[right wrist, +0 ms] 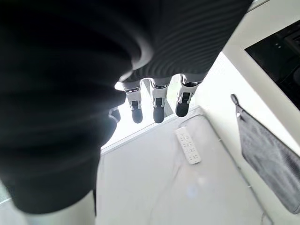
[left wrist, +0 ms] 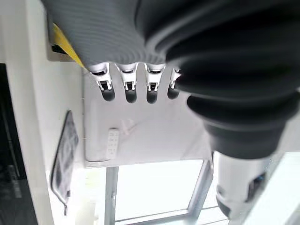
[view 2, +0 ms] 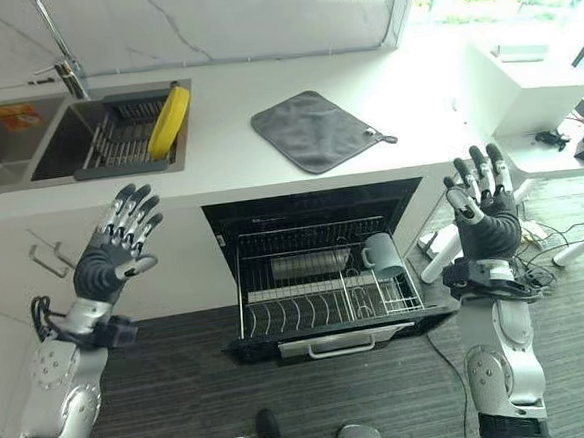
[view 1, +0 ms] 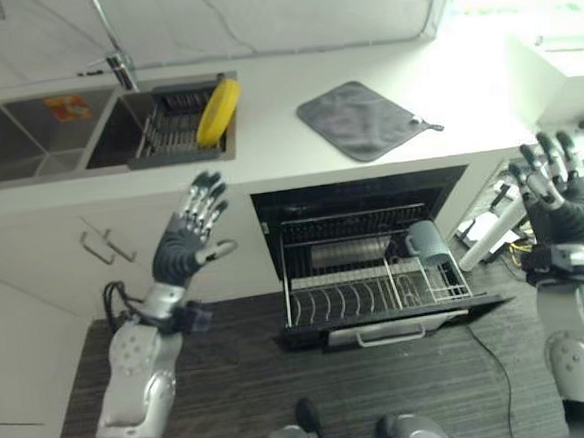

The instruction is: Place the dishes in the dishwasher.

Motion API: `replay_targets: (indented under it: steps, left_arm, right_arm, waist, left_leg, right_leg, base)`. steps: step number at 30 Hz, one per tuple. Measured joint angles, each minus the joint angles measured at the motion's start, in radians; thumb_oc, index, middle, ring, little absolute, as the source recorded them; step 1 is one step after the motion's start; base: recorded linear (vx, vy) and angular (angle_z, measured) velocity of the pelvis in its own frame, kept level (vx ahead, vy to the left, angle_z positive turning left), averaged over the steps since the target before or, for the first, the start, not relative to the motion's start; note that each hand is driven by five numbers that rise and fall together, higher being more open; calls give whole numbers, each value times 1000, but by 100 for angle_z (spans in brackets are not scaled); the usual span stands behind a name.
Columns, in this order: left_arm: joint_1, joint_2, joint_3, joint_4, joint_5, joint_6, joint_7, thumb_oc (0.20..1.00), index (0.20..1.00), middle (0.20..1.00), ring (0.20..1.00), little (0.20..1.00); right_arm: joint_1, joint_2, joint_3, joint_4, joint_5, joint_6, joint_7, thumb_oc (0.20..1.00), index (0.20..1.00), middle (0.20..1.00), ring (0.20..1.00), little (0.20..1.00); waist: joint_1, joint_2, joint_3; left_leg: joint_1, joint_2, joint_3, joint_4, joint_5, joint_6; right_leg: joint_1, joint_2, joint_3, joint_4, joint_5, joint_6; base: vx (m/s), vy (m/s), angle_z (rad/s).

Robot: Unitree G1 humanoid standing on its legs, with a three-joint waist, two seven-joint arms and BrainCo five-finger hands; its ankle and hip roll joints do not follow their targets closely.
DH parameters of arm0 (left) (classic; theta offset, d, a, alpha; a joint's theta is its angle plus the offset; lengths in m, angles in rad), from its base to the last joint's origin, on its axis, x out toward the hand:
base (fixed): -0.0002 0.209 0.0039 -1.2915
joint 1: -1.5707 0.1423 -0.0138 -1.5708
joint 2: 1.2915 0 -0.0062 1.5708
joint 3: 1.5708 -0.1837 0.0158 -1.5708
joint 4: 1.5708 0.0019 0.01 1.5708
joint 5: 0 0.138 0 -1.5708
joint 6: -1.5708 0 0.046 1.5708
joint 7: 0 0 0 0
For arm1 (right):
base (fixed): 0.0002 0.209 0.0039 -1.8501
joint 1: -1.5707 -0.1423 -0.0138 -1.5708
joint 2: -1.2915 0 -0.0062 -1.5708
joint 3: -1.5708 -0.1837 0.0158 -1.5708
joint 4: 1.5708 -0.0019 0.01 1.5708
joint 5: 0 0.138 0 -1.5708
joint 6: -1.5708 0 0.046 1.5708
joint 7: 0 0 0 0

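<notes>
One yellow plate [view 1: 218,111] stands on edge in a dark wire drying rack [view 1: 171,132] set in the right-hand basin of a double sink [view 1: 26,137], leaning against the rack's right end. Below the white surface [view 1: 277,150], the dishwasher [view 1: 361,199] is open with its lower rack [view 1: 372,289] pulled out over the dark wood-grain floor [view 1: 233,383]. In that rack I can see one grey-blue mug [view 1: 429,241] lying on its side at the back right, and a flat metal panel showing through just left of it; the row of plate tines in front holds nothing.

One grey dish mat [view 1: 360,119] lies flat on the surface, well to the right of the sink. A tap [view 1: 115,51] rises behind the divide between the two basins.

The left hand [view 1: 194,226] is raised in front of the cabinet doors below the sink, fingers spread straight, holding nothing. The right hand [view 2: 487,205] is raised beside the dishwasher's right edge, fingers likewise straight and apart, also empty. Both hands are well apart from the plate.
</notes>
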Motion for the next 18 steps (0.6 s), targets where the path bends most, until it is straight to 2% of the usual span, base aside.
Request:
replay_targets:
  steps: [2, 4, 5, 6, 7, 8, 9, 10, 11, 12, 13, 14, 15, 16, 18]
  left_arm:
    - [21, -4, -18, -10, 1, 9, 4, 1000, 1000, 1000, 1000, 1000]
    - [29, -5, -16, -7, -1, 16, 8, 1000, 1000, 1000, 1000, 1000]
    - [30, -11, -15, -5, -3, 19, 4, 1000, 1000, 1000, 1000, 1000]
    - [45, -22, -15, -3, -22, 19, -12, 1000, 1000, 1000, 1000, 1000]
    - [54, -24, -15, -1, -32, 23, -15, 1000, 1000, 1000, 1000, 1000]
    - [62, -26, -15, -6, -45, 25, -19, 1000, 1000, 1000, 1000, 1000]
    - [65, -29, -16, -6, -45, 30, -25, 1000, 1000, 1000, 1000, 1000]
    - [65, -29, -16, -6, -47, 32, -32, 1000, 1000, 1000, 1000, 1000]
    - [62, -25, -16, -4, -56, 33, -37, 1000, 1000, 1000, 1000, 1000]
    - [60, -25, -16, 0, -86, 33, -45, 1000, 1000, 1000, 1000, 1000]
    - [49, -30, -17, 2, -110, 33, -49, 1000, 1000, 1000, 1000, 1000]
    - [49, -36, -17, -1, -132, 29, -53, 1000, 1000, 1000, 1000, 1000]
    - [49, -42, -17, 1, -153, 27, -58, 1000, 1000, 1000, 1000, 1000]
    - [48, -50, -17, 3, -167, 24, -59, 1000, 1000, 1000, 1000, 1000]
    - [44, -69, -22, 5, -180, 17, -64, 1000, 1000, 1000, 1000, 1000]
  right_arm:
    - [16, -3, 0, 5, -2, -6, 1, 1000, 1000, 1000, 1000, 1000]
    - [58, -14, -6, 5, -6, -8, 1, 1000, 1000, 1000, 1000, 1000]
    - [73, -13, -3, 16, -16, -5, 1, 1000, 1000, 1000, 1000, 1000]
    - [77, -28, -2, 15, -31, -4, 3, 1000, 1000, 1000, 1000, 1000]
    - [80, -23, -2, 18, -37, -3, 0, 1000, 1000, 1000, 1000, 1000]
    - [85, -28, -5, 15, -42, -3, 0, 1000, 1000, 1000, 1000, 1000]
    - [84, -32, -9, 16, -42, -3, -3, 1000, 1000, 1000, 1000, 1000]
    - [82, -38, -9, 17, -42, -2, -7, 1000, 1000, 1000, 1000, 1000]
    - [77, -34, -8, 24, -42, 0, -11, 1000, 1000, 1000, 1000, 1000]
    - [73, -33, -9, 25, -43, 1, -7, 1000, 1000, 1000, 1000, 1000]
    - [66, -34, -22, 28, -43, 1, -4, 1000, 1000, 1000, 1000, 1000]
    - [58, -39, -26, 29, -45, -2, -3, 1000, 1000, 1000, 1000, 1000]
    - [54, -41, -26, 30, -53, -2, 4, 1000, 1000, 1000, 1000, 1000]
    - [50, -46, -27, 36, -61, -2, 6, 1000, 1000, 1000, 1000, 1000]
    - [38, -73, -39, 56, -61, -1, 14, 1000, 1000, 1000, 1000, 1000]
  waist:
    - [9, 23, -23]
    - [0, 28, -36]
    - [3, 3, -45]
    - [4, 44, -64]
    - [-1, 44, -68]
    - [-1, 37, -67]
    - [1, 31, -64]
    - [3, 22, -59]
    - [5, 13, -60]
    - [-1, -5, -56]
    - [-7, -10, -55]
    - [-10, 0, -54]
    - [-10, 10, -53]
    - [-10, 18, -54]
    - [-11, 32, -50]
  left_leg:
    - [-16, 2, -62, -23, 4, -25]
    - [-36, 6, -86, -29, -7, -49]
    - [-70, 0, -77, 74, -29, -43]
    - [-80, 38, -95, 155, -71, -27]
    - [-78, 38, -108, 157, -61, -34]
    - [-82, 33, -109, 168, -49, -58]
    - [-89, 30, -103, 167, -31, -89]
    - [-90, 35, -91, 163, -51, -106]
    - [-102, 57, -58, 200, -80, -87]
    - [-100, 94, -36, 211, -84, -95]
    - [-85, 151, -25, 192, -85, -106]
    - [-43, 216, -27, 105, -72, -125]
    - [-4, 261, -34, 28, -60, -144]
    - [28, 284, -55, -22, -47, -164]
    - [40, 308, -81, -30, -41, -169]
  right_leg:
    - [10, 4, -58, -80, 37, -17]
    - [22, 21, -51, -126, 65, -25]
    - [24, -5, -72, -164, 114, -47]
    - [36, 35, -74, -153, 116, -35]
    - [36, 34, -77, -147, 111, -31]
    - [37, 23, -81, -148, 115, -35]
    - [36, 12, -96, -155, 127, -54]
    - [38, -2, -119, -165, 146, -68]
    - [40, -14, -131, -177, 157, -61]
    - [47, -32, -141, -193, 166, -56]
    - [56, -42, -158, -214, 171, -50]
    - [58, -42, -155, -222, 168, -53]
    - [59, -47, -151, -228, 174, -37]
    - [57, -56, -149, -233, 178, -24]
    - [54, -84, -137, -235, 191, 18]
  base:
    - [-81, -232, -12]
    - [-83, -189, 24]
    - [-142, -170, 29]
    - [-166, -112, 19]
    - [-118, -21, 24]
    - [-83, 62, 32]
    - [-59, 103, 37]
    - [-60, 248, 38]
    - [-22, 310, 38]
    - [7, 340, 48]
    - [44, 318, 44]
    - [51, 297, 36]
    - [70, 412, 11]
    - [76, 461, 1]
    - [82, 530, -6]
